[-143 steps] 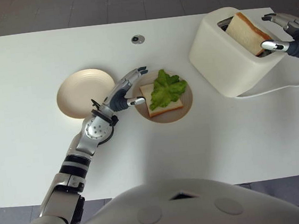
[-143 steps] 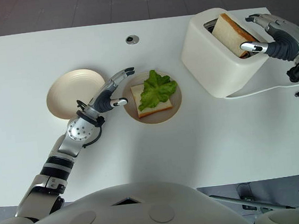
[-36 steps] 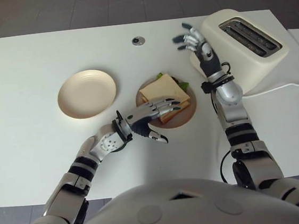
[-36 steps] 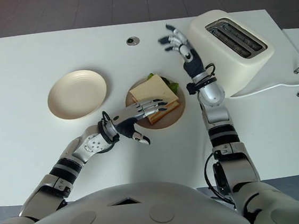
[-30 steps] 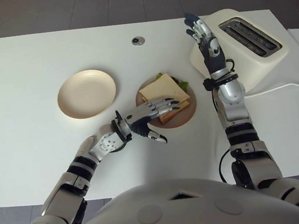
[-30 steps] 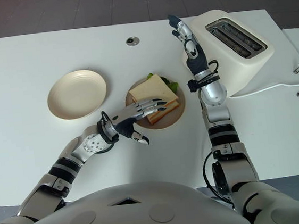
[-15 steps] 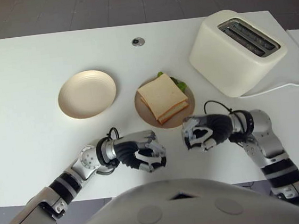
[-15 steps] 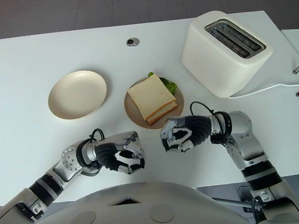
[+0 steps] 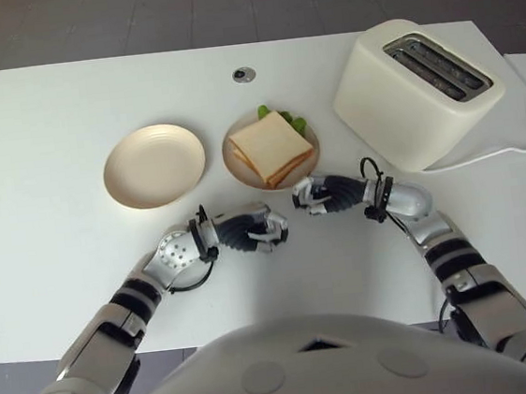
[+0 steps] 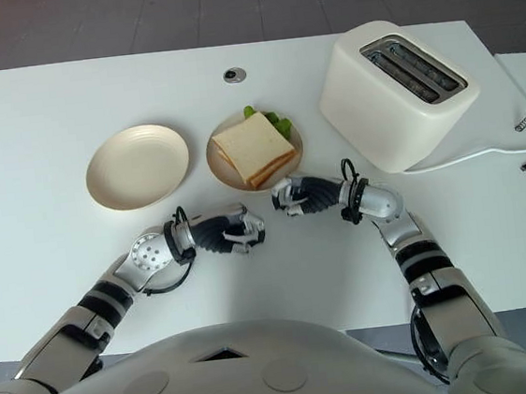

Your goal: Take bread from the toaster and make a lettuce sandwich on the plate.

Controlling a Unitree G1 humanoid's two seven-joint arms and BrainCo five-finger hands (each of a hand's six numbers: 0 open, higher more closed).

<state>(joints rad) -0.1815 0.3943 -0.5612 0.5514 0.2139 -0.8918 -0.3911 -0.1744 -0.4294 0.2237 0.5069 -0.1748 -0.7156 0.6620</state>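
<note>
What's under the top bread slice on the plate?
Lettuce pokes out past the top slice's far edge, and a second slice shows along its near edge. The lettuce's middle is covered.

Likely a lab: bare white table (image 9: 31, 137), cable grommet (image 9: 244, 73), grey floor tiles (image 9: 131, 13).

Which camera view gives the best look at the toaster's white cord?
The right eye view. There the cord runs from the foot of the toaster to the picture's right edge, so a longer stretch of it is visible. The left eye view shows the same cord, but the picture's edge cuts it off sooner.
</note>
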